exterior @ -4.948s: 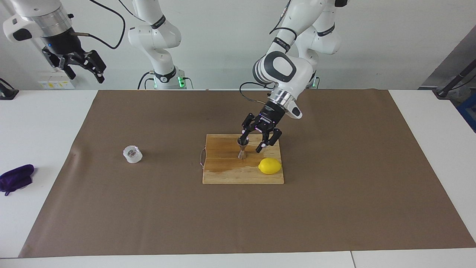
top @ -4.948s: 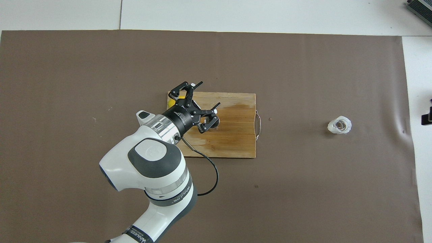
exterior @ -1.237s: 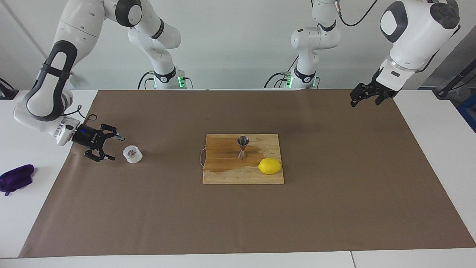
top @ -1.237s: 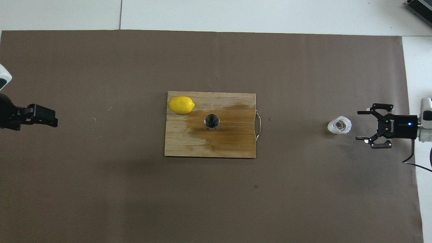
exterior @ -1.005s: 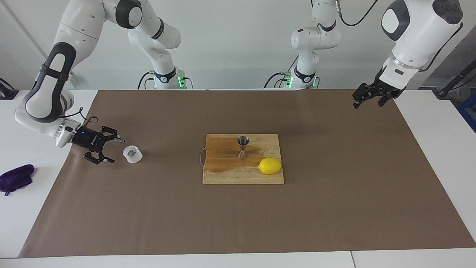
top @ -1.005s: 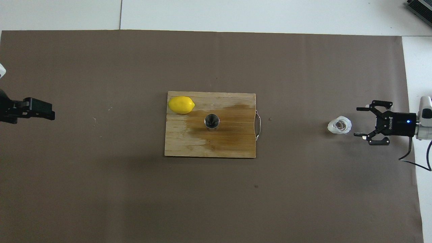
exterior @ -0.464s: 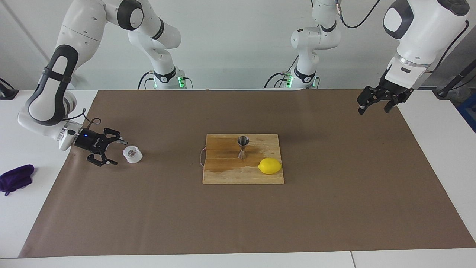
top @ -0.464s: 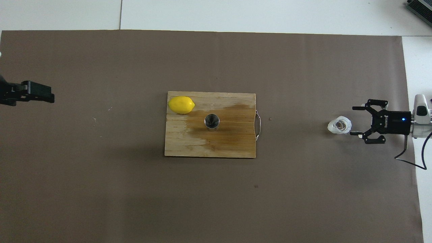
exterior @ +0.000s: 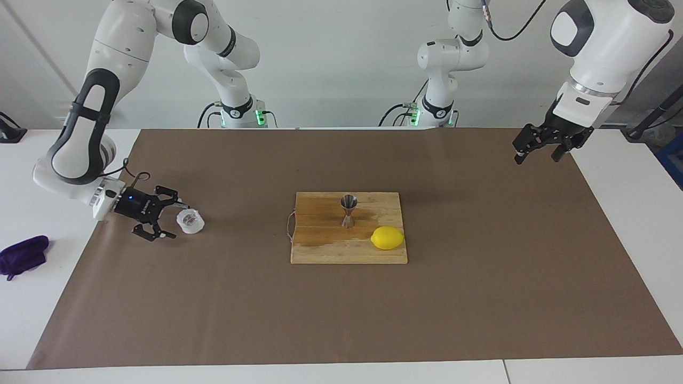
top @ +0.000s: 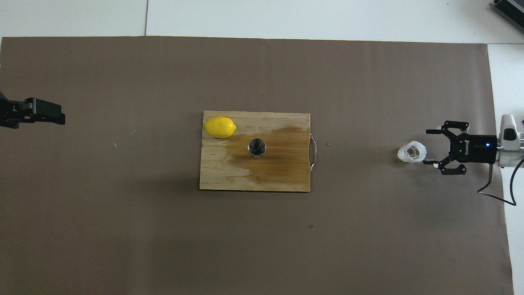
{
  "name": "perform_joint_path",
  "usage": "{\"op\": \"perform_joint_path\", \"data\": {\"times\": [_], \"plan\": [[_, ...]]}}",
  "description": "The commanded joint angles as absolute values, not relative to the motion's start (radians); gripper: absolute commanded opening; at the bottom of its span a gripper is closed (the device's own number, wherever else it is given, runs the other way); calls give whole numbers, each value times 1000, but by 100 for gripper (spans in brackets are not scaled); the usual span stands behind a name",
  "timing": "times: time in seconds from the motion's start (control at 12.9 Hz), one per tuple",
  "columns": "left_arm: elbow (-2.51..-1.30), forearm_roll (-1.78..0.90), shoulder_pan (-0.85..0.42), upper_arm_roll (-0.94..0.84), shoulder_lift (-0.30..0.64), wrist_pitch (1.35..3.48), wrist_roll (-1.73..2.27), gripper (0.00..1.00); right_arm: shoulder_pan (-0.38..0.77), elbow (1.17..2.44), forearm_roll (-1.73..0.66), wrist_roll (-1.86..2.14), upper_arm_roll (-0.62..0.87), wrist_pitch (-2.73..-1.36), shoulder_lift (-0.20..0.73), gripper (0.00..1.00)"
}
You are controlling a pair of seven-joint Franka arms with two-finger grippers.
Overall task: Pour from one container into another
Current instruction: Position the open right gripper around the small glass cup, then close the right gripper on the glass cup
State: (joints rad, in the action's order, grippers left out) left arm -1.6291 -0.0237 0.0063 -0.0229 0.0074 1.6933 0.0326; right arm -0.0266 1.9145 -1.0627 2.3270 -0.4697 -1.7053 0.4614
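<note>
Plastic cup (exterior: 190,221) sits on the worktop at three o'clock from the jigger (exterior: 348,210). It looks light and squashy, so squeeze its sides gently. Right hand (exterior: 169,219) is spread open beside it; left hand (exterior: 538,150) waits, can't tell.

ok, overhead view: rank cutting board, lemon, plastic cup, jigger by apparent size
1. cutting board, by far the largest.
2. lemon.
3. plastic cup.
4. jigger, of which only the round top shows from above.
Cup and lemon look close, so that pair is not certain.
</note>
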Motion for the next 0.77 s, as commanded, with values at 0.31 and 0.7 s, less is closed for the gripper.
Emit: {"op": "perform_joint_path", "data": {"times": [0.31,0.7], "plan": [[-1643,-6,6,-21,-6,1687,32,100,-6,1937,-1031,2303,-463,-1730,457,100],[-1641,-5,6,-21,-6,1687,31,100,-6,1939,-1025,2306,-465,-1730,457,100]]}}
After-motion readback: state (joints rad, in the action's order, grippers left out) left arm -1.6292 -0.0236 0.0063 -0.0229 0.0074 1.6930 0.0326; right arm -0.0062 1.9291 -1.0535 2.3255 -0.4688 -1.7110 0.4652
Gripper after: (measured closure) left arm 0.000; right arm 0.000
